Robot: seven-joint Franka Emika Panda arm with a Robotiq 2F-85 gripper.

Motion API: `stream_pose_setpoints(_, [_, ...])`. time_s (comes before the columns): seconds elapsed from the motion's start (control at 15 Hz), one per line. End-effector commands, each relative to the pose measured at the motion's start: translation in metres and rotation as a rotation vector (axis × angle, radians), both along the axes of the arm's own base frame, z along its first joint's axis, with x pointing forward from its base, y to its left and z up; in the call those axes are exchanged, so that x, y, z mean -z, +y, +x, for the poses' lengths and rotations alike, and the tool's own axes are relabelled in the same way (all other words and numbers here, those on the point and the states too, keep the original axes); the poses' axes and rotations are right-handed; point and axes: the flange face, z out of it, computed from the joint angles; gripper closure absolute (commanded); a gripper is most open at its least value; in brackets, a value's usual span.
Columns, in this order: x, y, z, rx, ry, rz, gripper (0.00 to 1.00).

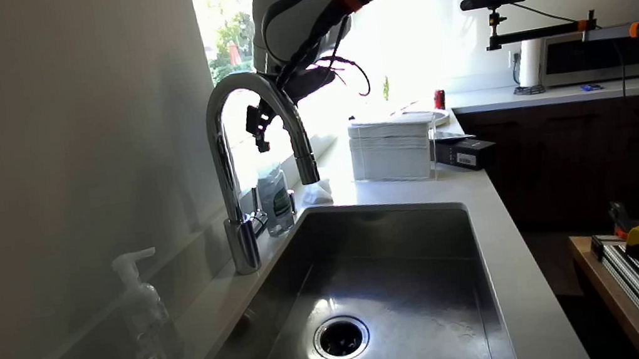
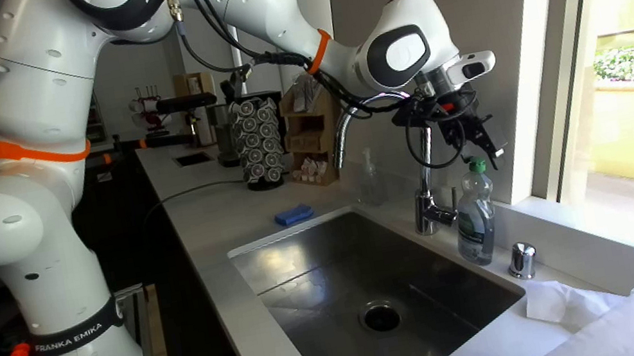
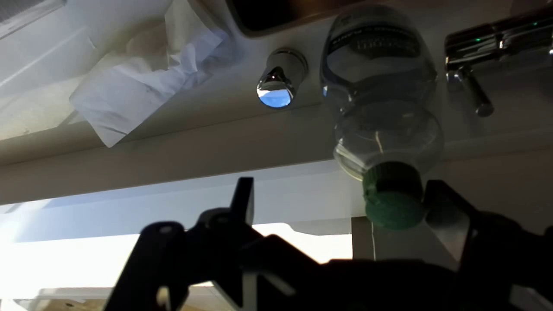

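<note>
My gripper [image 3: 340,194] is open, with its fingers wide apart in the wrist view. A clear dish soap bottle [image 3: 380,82] with a green cap [image 3: 394,198] stands upright by the sink's back edge. The cap shows between the fingers, close beside the right finger; I cannot tell whether they touch. The left finger is well apart from it. In an exterior view the gripper [image 2: 486,158] is just above and beside the cap of the bottle [image 2: 476,221]. In an exterior view the gripper [image 1: 259,130] shows dark behind the faucet arc, above the bottle [image 1: 276,202].
The chrome faucet [image 2: 425,211] stands right beside the bottle. A short chrome cap [image 3: 283,75] and crumpled white paper [image 3: 142,82] lie on its other side. The steel sink [image 1: 416,317] is in front. A blue sponge [image 2: 293,215], a pump bottle [image 1: 149,331] and stacked white sheets [image 1: 392,149] are on the counter.
</note>
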Motion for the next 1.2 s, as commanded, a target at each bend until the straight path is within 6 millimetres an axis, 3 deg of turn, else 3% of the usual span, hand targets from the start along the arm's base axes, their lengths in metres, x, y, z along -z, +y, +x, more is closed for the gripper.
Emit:
stream_pose_setpoints(0.0, [0.0012, 0.0024, -0.0004, 0.001, 0.016, -0.003, 0.00])
stream_pose_setpoints(1.13, [-0.0066, -0.0022, -0.0042, 0.011, 0.016, -0.013, 0.00])
